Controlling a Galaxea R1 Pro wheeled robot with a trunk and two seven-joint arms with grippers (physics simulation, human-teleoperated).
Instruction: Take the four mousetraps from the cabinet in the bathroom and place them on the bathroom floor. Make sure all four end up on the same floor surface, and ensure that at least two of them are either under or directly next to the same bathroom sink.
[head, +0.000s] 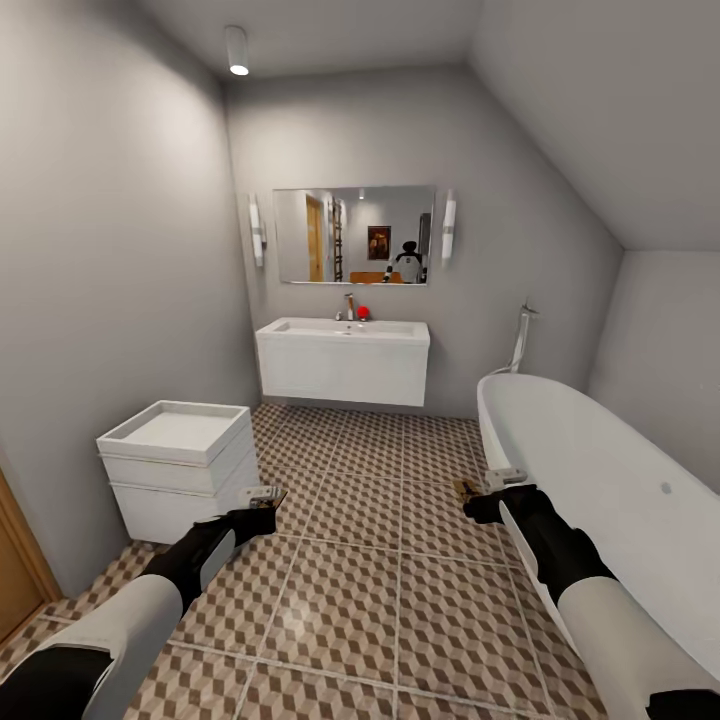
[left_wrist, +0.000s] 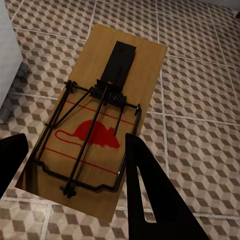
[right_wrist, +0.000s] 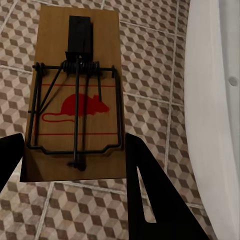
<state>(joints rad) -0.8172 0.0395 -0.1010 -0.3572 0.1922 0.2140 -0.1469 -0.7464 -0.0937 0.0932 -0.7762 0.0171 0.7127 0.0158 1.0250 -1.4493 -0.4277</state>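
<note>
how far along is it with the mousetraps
Partway. Each gripper carries one: the left gripper holds a mousetrap, the right gripper another, both above the floor. No trap lies on the tiles yet, nor by the sink. The other two aren't visible; the cabinet top looks bare.

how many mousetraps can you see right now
2: one mousetrap held in the left pincer, another mousetrap held in the right pincer. Others may be hidden elsewhere.
</note>
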